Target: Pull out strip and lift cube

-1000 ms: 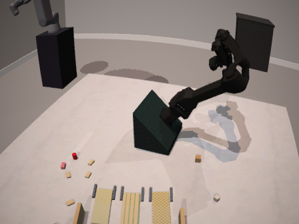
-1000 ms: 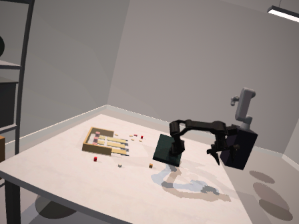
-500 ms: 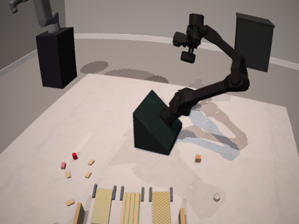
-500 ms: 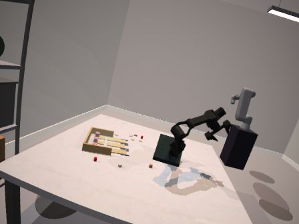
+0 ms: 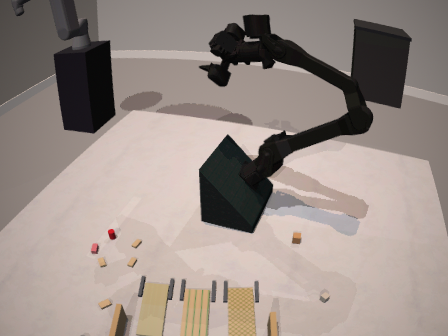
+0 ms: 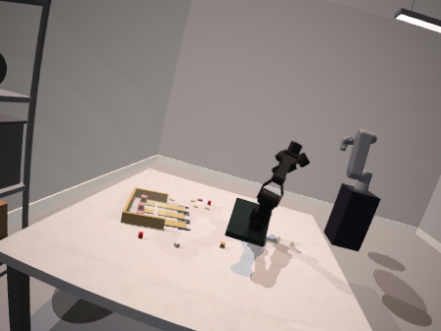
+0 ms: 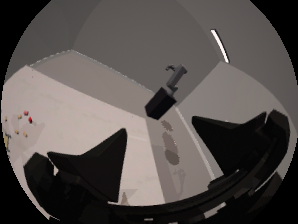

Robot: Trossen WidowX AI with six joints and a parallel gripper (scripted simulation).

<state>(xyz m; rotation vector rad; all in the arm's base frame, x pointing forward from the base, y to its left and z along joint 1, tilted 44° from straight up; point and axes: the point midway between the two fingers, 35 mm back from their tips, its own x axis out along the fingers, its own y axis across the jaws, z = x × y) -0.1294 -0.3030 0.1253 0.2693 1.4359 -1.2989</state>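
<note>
Three strips lie side by side at the near table edge: a plain pale one (image 5: 152, 307), a striped one (image 5: 196, 310) and a cross-hatched one (image 5: 242, 309). Their near ends are cut off in the top view. In the exterior view they run out of a wooden tray (image 6: 129, 209), with small pinkish cubes (image 6: 140, 204) on their ends inside it. I cannot tell which cube is labelled or which strip is whole. My gripper (image 5: 210, 70) (image 7: 160, 125) is open and empty, raised high above the table's far side and far from the strips.
The arm's dark wedge base (image 5: 230, 187) (image 6: 243, 224) stands mid-table. Loose small cubes lie about: red (image 5: 112, 233), pink (image 5: 94, 248), several tan ones (image 5: 132, 261), orange (image 5: 297, 238) and white (image 5: 325, 296). A black pedestal (image 5: 85, 85) and a black box (image 5: 380, 62) stand beyond the table.
</note>
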